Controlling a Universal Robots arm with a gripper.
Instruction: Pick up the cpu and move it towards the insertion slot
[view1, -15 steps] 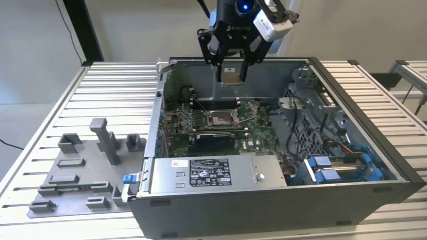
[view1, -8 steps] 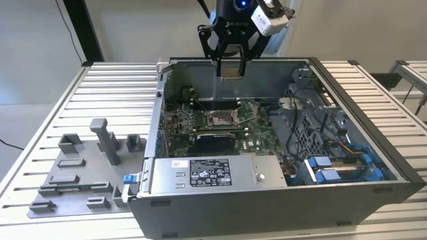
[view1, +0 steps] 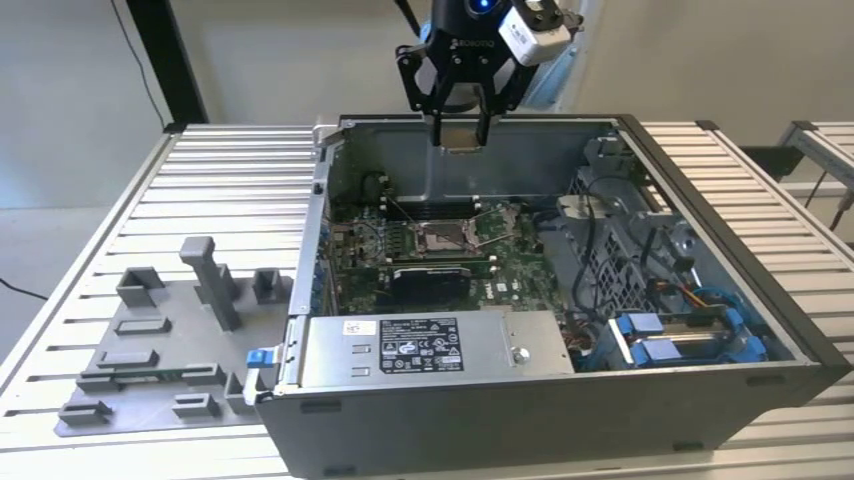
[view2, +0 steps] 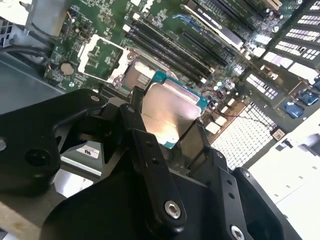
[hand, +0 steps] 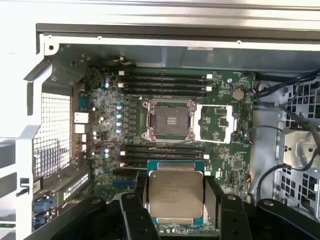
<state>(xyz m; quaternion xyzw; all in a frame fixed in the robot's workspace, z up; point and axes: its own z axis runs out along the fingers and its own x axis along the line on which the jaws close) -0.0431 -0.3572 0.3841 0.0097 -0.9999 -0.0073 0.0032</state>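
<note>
Black end effector (hand: 175, 212) grips the small flat square cpu with its silvery top (hand: 176, 193) by two opposite edges, fingers (view2: 150, 160) closed against it, raised above the open grey metal computer case (view1: 747, 385). In the exterior view, a grey plastic tray with upright blocks (view1: 160, 345) lies on the slatted metal counter (view1: 80, 280) at that view's left, beside the case. On the green motherboard (hand: 225, 165), the square metal-framed insertion slot (hand: 167, 120) stands open, well apart from the held cpu.
</note>
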